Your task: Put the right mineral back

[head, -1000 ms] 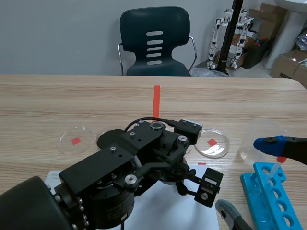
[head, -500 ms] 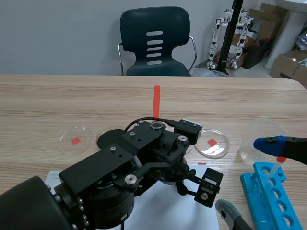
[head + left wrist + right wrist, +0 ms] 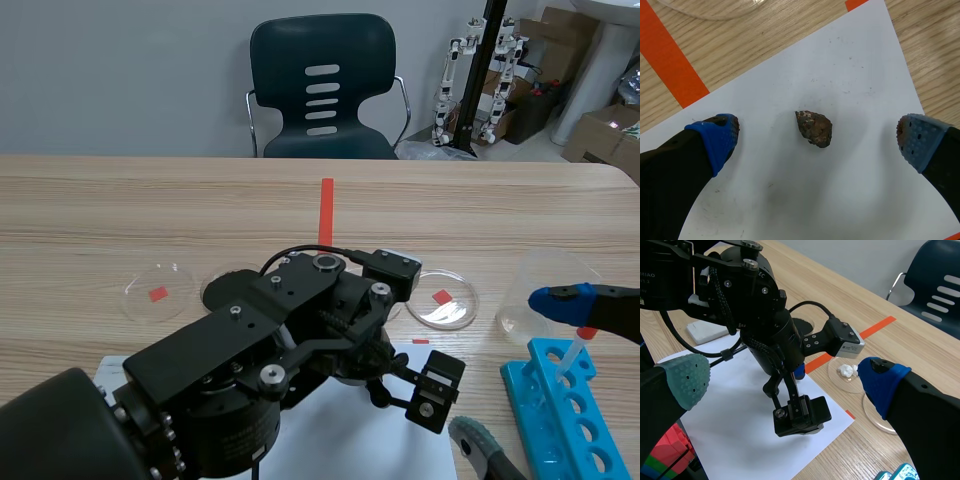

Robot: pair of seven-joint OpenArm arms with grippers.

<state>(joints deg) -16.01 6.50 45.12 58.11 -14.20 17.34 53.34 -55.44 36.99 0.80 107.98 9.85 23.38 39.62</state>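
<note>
Fingers [image 3: 715, 137] of the left gripper [image 3: 817, 131] stand wide apart, empty, straddling the mineral [image 3: 814, 128] on the white paper [image 3: 850, 70]; its long axis runs slantwise to their closing line. Farther off, the right gripper [image 3: 785, 377] is also spread and empty.

Bright, even indoor light; only faint, soft shadows on the white paper [image 3: 850, 85] near the mineral [image 3: 813, 128].

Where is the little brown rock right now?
In the left wrist view, the brown rock lies on the white paper, midway between the open jaws of the left gripper, touching neither.
</note>
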